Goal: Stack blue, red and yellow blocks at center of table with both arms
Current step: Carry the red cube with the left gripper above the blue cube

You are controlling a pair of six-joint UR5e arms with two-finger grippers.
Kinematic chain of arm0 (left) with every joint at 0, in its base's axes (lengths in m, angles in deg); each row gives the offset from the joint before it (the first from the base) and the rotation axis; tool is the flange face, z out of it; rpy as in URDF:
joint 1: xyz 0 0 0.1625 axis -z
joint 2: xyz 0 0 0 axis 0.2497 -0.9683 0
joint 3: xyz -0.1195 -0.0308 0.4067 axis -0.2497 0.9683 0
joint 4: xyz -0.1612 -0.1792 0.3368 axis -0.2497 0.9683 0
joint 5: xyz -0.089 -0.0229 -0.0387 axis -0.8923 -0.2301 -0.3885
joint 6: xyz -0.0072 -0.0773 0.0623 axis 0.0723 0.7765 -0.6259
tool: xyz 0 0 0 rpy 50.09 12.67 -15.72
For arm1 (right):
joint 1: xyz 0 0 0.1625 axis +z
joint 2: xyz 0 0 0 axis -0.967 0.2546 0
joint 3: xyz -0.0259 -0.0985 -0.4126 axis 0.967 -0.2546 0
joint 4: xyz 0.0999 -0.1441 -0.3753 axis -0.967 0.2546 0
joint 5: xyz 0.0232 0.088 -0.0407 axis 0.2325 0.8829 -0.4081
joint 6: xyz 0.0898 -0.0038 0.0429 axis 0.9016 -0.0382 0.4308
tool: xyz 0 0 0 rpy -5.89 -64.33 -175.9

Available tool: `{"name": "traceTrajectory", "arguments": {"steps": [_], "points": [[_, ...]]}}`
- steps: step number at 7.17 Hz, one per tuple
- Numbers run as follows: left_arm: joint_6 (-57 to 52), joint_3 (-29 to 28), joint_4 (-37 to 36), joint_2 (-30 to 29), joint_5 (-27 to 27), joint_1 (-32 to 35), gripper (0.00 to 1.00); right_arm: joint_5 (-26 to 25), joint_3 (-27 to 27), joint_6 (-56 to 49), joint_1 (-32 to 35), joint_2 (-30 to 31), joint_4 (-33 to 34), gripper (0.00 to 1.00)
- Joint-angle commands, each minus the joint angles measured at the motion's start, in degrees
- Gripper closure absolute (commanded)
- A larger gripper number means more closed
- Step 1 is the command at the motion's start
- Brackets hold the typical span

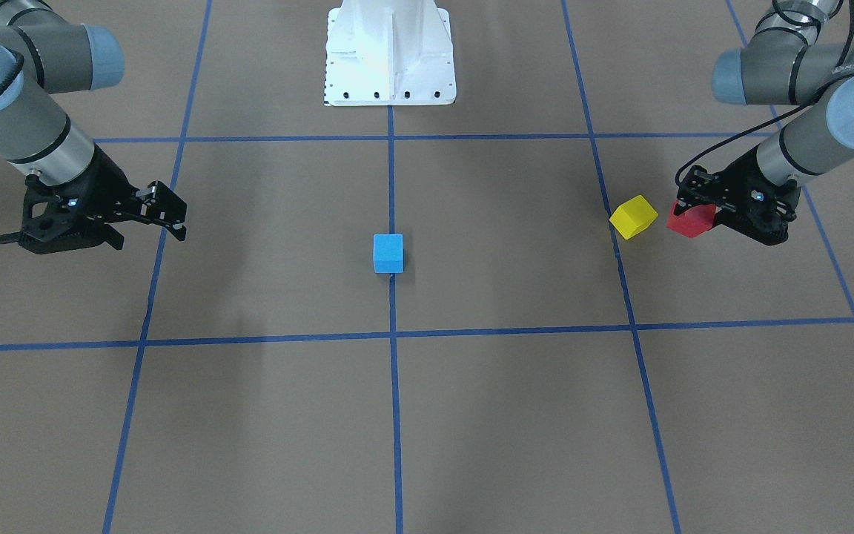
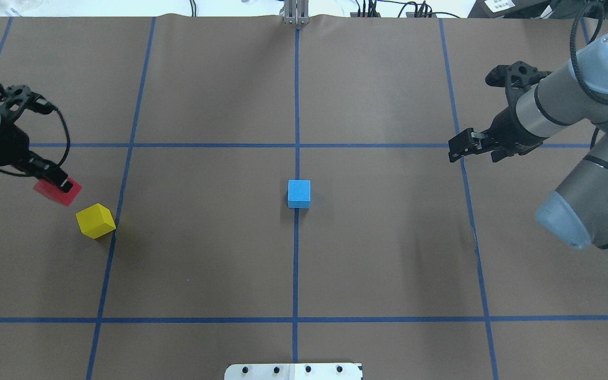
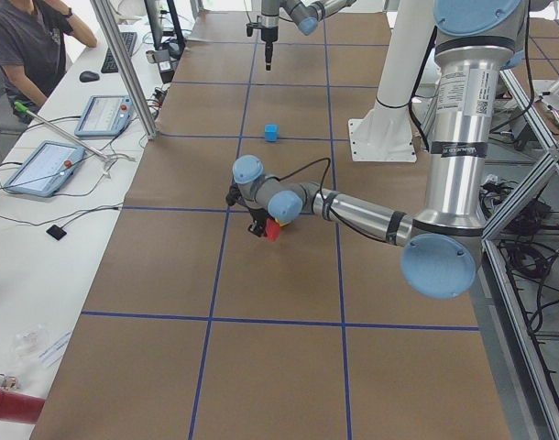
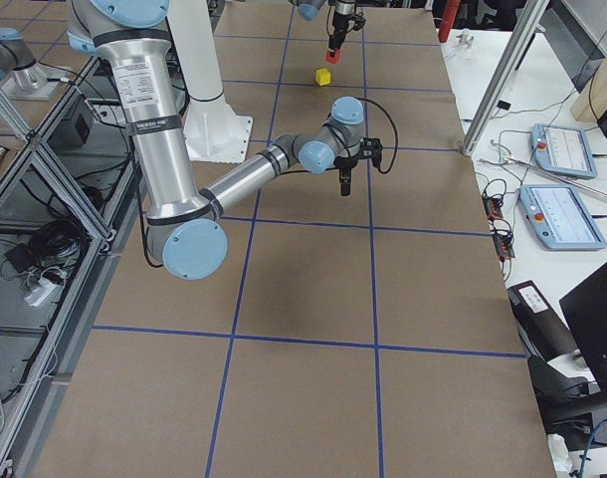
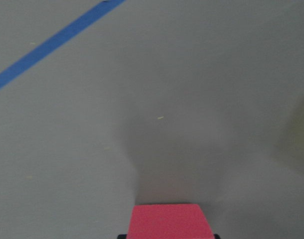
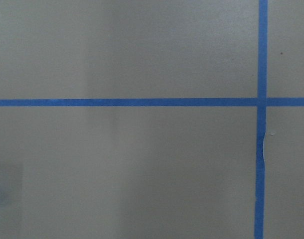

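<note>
The left gripper (image 2: 60, 186) is squeezing the red block (image 2: 66, 196) at the left side of the desk (image 2: 203, 264). The yellow block (image 2: 95, 220) is sitting just beside it. The blue block (image 2: 298, 193) is resting in the middle. The right gripper (image 2: 473, 149) is hanging with its fingers apart.

The blue block (image 2: 298, 193) is a small cube. It sits flat in the middle of the table, right on a blue tape line, with its sides square to the line.

The yellow block (image 2: 95, 220) is a cube too. It rests on the table far over toward the left edge, turned at a slant, just beside another tape line.

The red block (image 2: 70, 197) is near the yellow one, a bit closer to the left edge. The left hand (image 2: 60, 184) pinches it, and it is tipped to one side.
</note>
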Motion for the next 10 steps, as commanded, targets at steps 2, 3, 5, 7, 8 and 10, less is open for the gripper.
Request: {"name": "traceTrajectory", "arguments": {"steps": [2, 3, 5, 7, 8, 10], "points": [[32.2, 1.0, -11.6, -21.1, 8.3, -12.1, 1.0, 2.1, -1.3, -15.0, 8.0, 6.1, 0.2, 0.0], [37.5, -4.9, -11.7, -29.0, 13.6, -16.0, 1.0, 3.7, -2.9, -18.8, 10.3, 6.6, 0.2, 0.0], [40.4, -20.3, -11.1, -43.5, 18.9, -20.2, 1.0, 4.0, -4.0, -20.1, 10.8, 6.7, 0.1, 0.0], [40.4, -24.8, -10.8, -46.6, 19.3, -22.4, 1.0, 4.0, -4.0, -20.1, 10.8, 6.8, 0.1, 0.0], [40.4, -25.9, -9.3, -46.9, 21.1, -23.3, 1.0, 4.0, -3.9, -20.1, 10.8, 6.8, 0.1, 0.0], [40.3, -26.8, -7.9, -47.0, 21.5, -23.9, 1.0, 3.9, -3.8, -20.1, 10.8, 6.8, 0.0, 0.0]]}}
